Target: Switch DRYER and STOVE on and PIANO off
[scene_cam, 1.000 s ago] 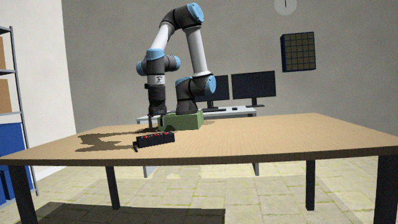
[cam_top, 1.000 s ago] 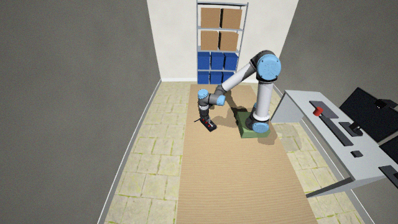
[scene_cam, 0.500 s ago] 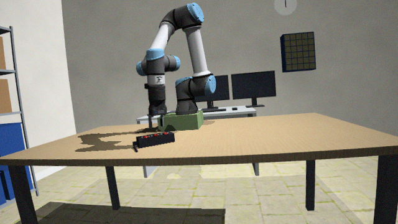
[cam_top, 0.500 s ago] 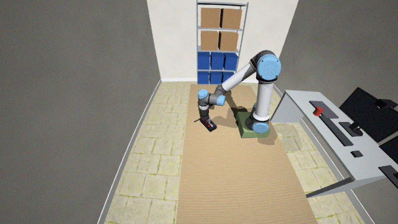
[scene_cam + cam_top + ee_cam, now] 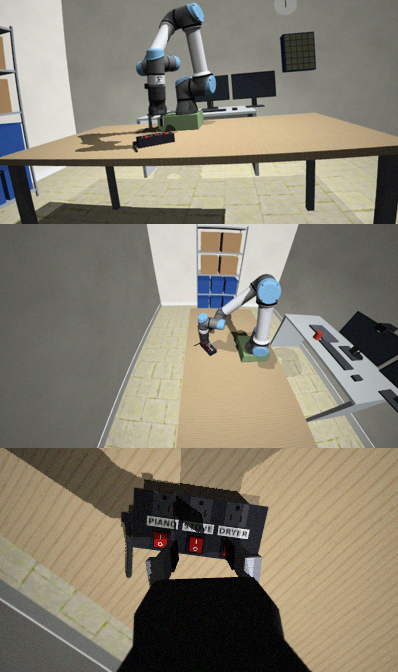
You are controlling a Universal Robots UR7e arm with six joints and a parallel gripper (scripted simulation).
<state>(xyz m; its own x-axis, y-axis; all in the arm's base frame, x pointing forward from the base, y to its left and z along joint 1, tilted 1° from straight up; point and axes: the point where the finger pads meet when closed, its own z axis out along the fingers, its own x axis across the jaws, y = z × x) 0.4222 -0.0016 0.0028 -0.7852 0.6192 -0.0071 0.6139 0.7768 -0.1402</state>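
A black power strip [image 5: 195, 523] lies flat on the wooden table, right way up; it also shows in the top and exterior views [image 5: 209, 348] [image 5: 155, 139]. Its labels read PIANO, STOVE and DRYER. Three red rocker switches sit below the labels: the PIANO switch [image 5: 160, 540], the STOVE switch [image 5: 195, 544] and the DRYER switch [image 5: 224, 549], which is partly hidden by a finger. I cannot tell the switch positions. My gripper [image 5: 201, 548] [image 5: 155, 119] is open and empty. It hangs just above the strip, its fingers straddling the STOVE switch.
The arm's green base block [image 5: 181, 121] stands on the table just behind the strip. The table's left edge [image 5: 55, 598] is close by. A grey desk with monitors [image 5: 342, 354] and a shelf of boxes [image 5: 220, 267] stand off the table.
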